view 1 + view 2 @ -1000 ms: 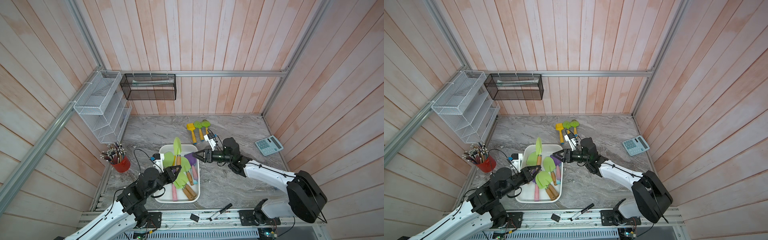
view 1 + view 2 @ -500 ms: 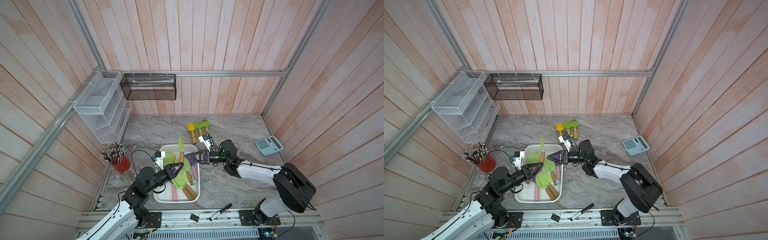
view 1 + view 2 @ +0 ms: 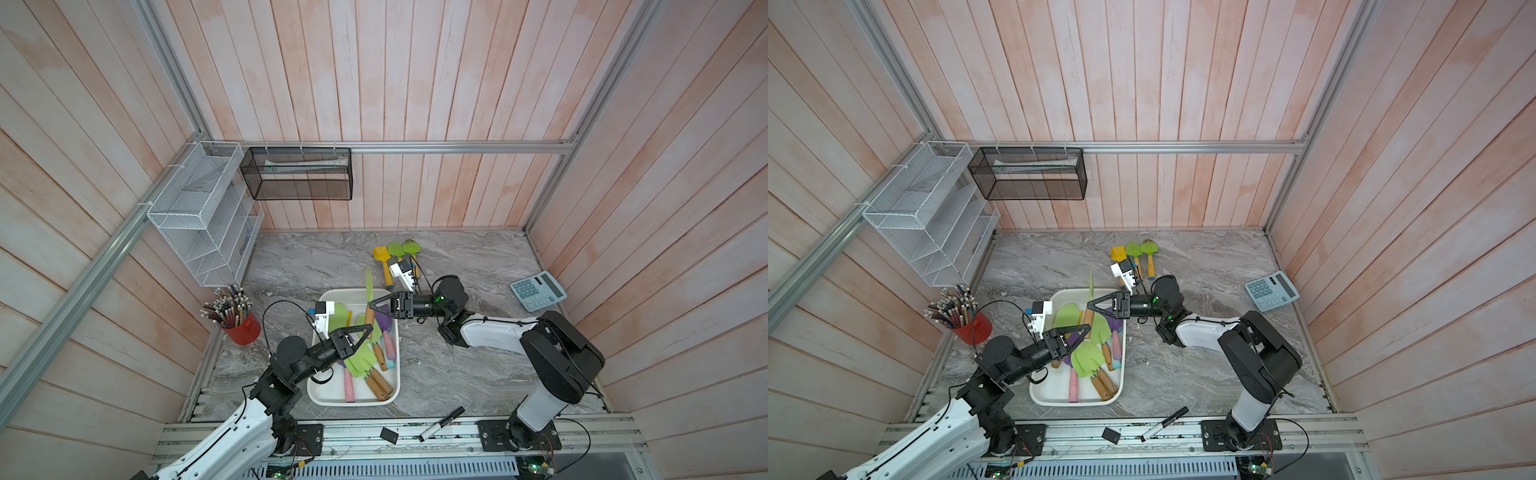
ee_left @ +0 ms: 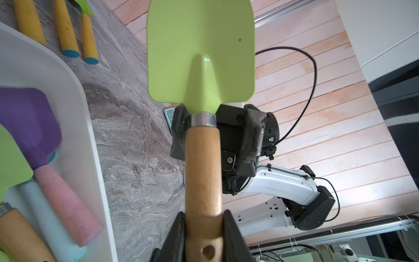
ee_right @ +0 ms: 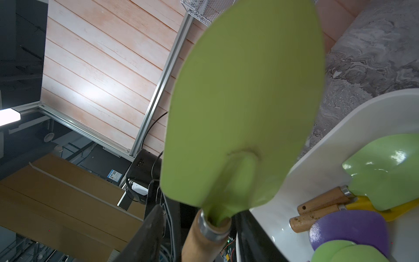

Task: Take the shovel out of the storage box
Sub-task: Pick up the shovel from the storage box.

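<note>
Shovel (image 4: 202,158) handle clamped in left tool (image 4: 204,214).

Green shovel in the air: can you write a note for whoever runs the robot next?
Left pincer: shut on the green shovel's wooden handle.
Right pincer: open around the shovel's neck, not gripping.
Box: held shovel is lifted over its far end; other shovels lie inside.
Done: three shovels lie on the table.
To do: close right pincer on this one, open left, then carry it clear with right and set it down.
</note>
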`<state>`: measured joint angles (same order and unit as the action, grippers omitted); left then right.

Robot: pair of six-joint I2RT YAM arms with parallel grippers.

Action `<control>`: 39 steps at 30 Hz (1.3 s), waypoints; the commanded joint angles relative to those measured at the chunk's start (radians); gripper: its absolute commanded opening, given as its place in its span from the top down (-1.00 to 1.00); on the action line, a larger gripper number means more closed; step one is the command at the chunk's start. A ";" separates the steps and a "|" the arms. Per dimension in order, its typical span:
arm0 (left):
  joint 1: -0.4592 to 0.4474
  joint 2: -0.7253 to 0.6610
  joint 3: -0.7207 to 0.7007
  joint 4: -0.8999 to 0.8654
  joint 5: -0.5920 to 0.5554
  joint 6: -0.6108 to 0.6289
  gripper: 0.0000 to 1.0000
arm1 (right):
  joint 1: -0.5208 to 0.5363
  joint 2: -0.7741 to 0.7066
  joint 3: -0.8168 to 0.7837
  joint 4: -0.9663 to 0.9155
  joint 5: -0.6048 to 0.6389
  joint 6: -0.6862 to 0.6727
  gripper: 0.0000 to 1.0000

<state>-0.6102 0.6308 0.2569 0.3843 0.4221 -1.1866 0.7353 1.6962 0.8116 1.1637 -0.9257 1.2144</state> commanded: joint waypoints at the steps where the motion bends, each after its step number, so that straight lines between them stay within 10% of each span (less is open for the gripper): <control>1: 0.007 0.005 -0.022 0.091 0.032 -0.013 0.71 | 0.004 0.023 0.027 0.106 -0.028 0.055 0.01; 32: 0.020 0.056 -0.060 0.174 0.063 -0.027 0.70 | 0.022 0.100 0.058 0.205 -0.042 0.143 0.56; 39: 0.043 -0.001 -0.035 0.028 0.046 0.018 -0.17 | -0.024 0.075 0.039 0.153 -0.028 0.119 0.61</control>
<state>-0.5812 0.6624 0.2108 0.4950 0.4652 -1.2053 0.7387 1.7889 0.8406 1.3064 -0.9592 1.3575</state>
